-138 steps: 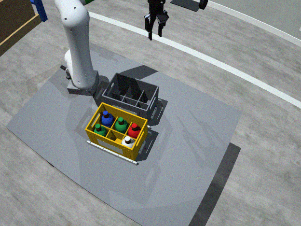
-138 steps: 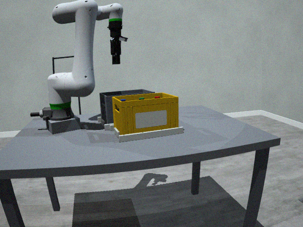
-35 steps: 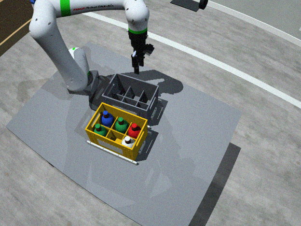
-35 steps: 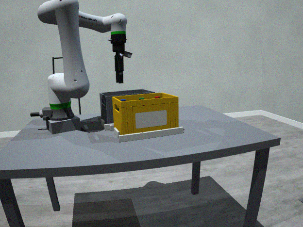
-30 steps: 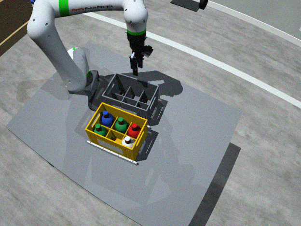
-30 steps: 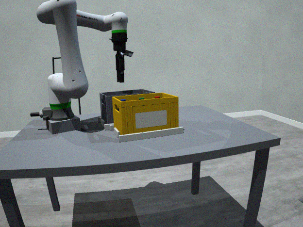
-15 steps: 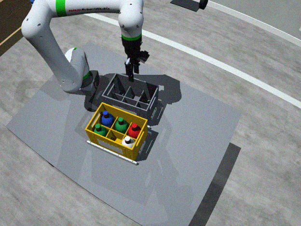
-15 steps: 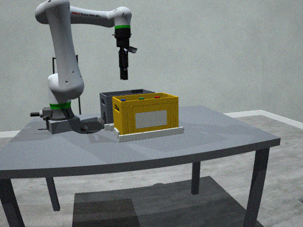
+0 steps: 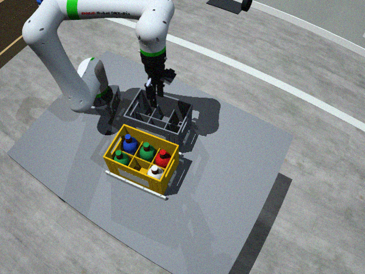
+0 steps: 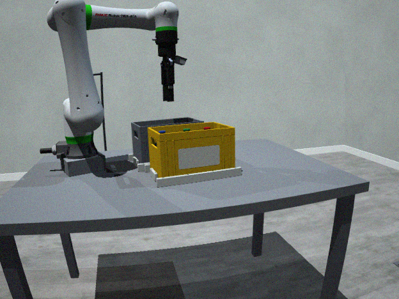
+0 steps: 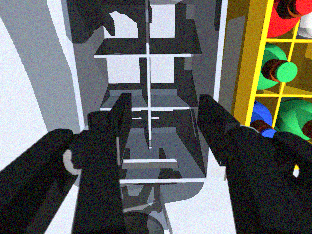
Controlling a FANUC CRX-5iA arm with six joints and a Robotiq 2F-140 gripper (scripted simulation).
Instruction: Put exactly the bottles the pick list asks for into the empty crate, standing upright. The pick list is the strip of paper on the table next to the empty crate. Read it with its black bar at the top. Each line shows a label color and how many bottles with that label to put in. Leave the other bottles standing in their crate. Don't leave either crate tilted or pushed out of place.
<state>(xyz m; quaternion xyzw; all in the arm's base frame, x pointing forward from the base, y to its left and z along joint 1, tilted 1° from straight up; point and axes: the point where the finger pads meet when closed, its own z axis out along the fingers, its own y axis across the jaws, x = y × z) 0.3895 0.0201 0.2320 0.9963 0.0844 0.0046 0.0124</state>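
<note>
Your pincer (image 9: 157, 100) (image 10: 168, 100) (image 11: 165, 108) is released: fingers partly apart, w/ nothing between them. It points straight down above the grey crate (image 9: 150, 124) (image 10: 140, 141) (image 11: 221, 45), tips higher than the rim per the ext. view. Below it, you get the crate's dividers in the wrist cam. That crate sits upright on the desk (image 9: 221, 177) (image 10: 273, 167) (image 11: 215, 205), on the far side.

Just nearer to you is the yellow crate (image 9: 159, 185) (image 10: 193, 138) (image 11: 245, 55), also upright, w/ all 5 btls you can see. Far row, L to R: blue btl (image 9: 129, 144) (image 10: 162, 131) (image 11: 262, 115), mid. green btl (image 9: 146, 151) (image 10: 186, 130) (image 11: 286, 72), red btl (image 9: 162, 159) (image 10: 206, 128) (image 11: 285, 20). Near row: L green btl (image 9: 120, 159) (image 11: 297, 117) in the L compartment, white btl (image 9: 154, 172) (image 11: 306, 27) in the R one. Each has its own compartment & stands upright, caps up; in the ext. view you only get the far-row caps over the rim.

A white rail (image 9: 135, 184) (image 10: 199, 177) runs along the yellow crate's near side, at desk level. Your arm (image 9: 103, 9) (image 10: 122, 19) reaches over from its base at L.
</note>
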